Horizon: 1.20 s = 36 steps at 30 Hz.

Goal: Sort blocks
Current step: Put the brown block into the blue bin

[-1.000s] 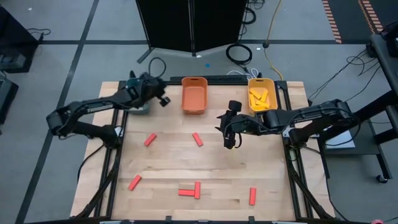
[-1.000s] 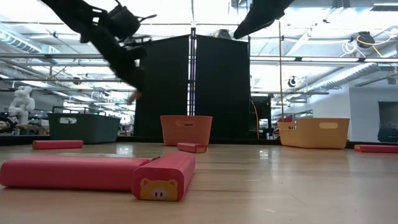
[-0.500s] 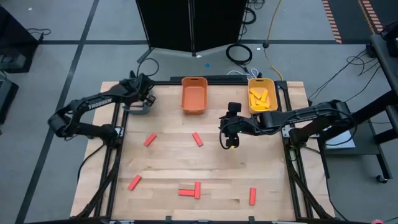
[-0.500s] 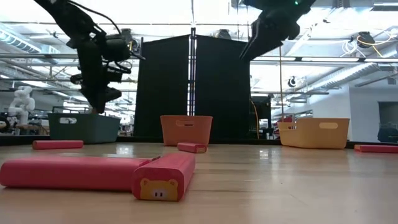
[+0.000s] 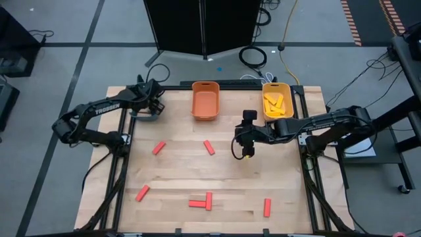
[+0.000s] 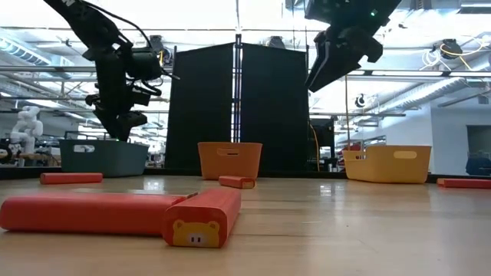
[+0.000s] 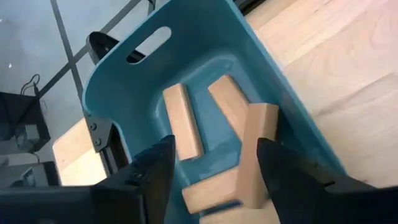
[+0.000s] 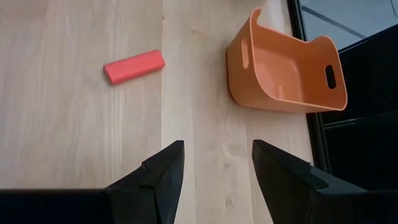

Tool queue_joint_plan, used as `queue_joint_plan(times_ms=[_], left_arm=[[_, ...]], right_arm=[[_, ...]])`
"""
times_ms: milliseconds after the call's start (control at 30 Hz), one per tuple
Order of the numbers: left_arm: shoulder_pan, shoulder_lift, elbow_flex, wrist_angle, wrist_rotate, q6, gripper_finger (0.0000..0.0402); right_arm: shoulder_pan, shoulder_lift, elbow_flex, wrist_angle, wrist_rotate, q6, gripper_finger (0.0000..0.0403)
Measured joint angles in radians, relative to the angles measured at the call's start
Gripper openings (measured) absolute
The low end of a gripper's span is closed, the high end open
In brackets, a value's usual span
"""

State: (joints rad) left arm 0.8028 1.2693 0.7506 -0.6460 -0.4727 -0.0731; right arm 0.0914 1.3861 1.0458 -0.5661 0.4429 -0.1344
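Red blocks: six small flat bars lie scattered on the table [image 5: 177, 174], one [image 5: 158, 147] left of centre, one [image 5: 208, 147] mid-table, one [image 5: 143, 193] low left, two [image 5: 201, 201] touching in an L near the front edge, one [image 5: 267, 207] front right.
Tan blocks: plain wooden bars [image 7: 181, 121] sit in the teal bin [image 7: 118, 87], one [image 7: 256, 149] tilted against its wall.
Yellow blocks: a few bars [image 5: 276, 102] rest in the yellow bin [image 5: 265, 89] at the back right.
Orange bin [image 5: 204, 100]: back centre, nothing seen inside.
Writing: white "TROSSEN" lettering on the left arm [image 5: 105, 110]; a little cartoon pig face on the end of the nearest red block [image 6: 201, 218].
Left gripper [image 7: 208, 162]: above the teal bin, jaws spread, gripping nothing.
Right gripper [image 8: 214, 165]: over the table right of centre, jaws spread and empty.
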Motion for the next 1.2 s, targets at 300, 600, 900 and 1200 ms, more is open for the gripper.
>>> queue_joint_plan(times_ms=[300,600,900,1200], left_arm=[[-0.078,-0.088,0.092,-0.121,0.282,-0.007,0.0233],[-0.384,-0.157,0.093,-0.159,0.563,-0.130,0.0233],[-0.558,-0.037,0.092,-0.380,0.384,-0.341,0.0233],[-0.710,0.127,0.091,0.053,0.565,-0.036,0.0233]], right_arm=[[0.000,0.000,0.000,0.016,0.000,0.113,0.0183],[-0.007,0.000,0.000,0.102,0.000,0.071,0.0183],[-0.014,0.000,0.001,0.148,-0.001,-0.030,0.0183],[-0.027,0.000,0.001,0.147,0.000,-0.087,0.0183]])
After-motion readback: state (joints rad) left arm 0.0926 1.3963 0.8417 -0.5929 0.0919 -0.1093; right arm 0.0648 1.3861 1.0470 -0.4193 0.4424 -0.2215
